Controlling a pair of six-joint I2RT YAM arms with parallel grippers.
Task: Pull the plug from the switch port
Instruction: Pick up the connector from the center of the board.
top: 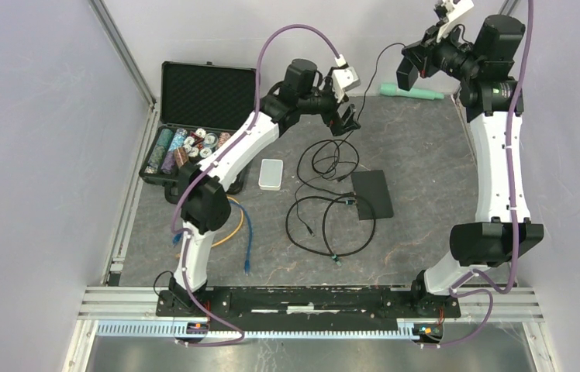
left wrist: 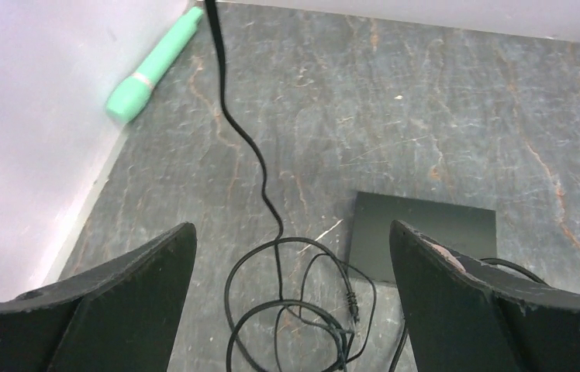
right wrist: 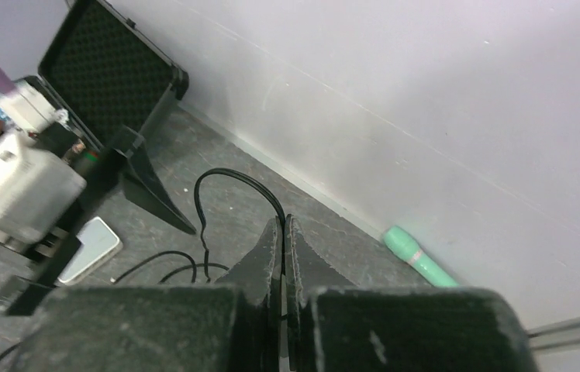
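The black switch box lies flat on the grey mat and also shows in the left wrist view. My right gripper is raised at the back right. In its wrist view it is shut on a thin black cable that hangs down to a coil left of the switch. A small plug end of that coil lies loose on the mat, just apart from the switch. My left gripper is open and empty above the coil. Another black cable loop touches the switch's left edge.
A mint-green cylinder lies against the back wall. A white box sits left of the coil. An open black case with several small items stands at the back left. Blue and yellow cables lie near the left arm.
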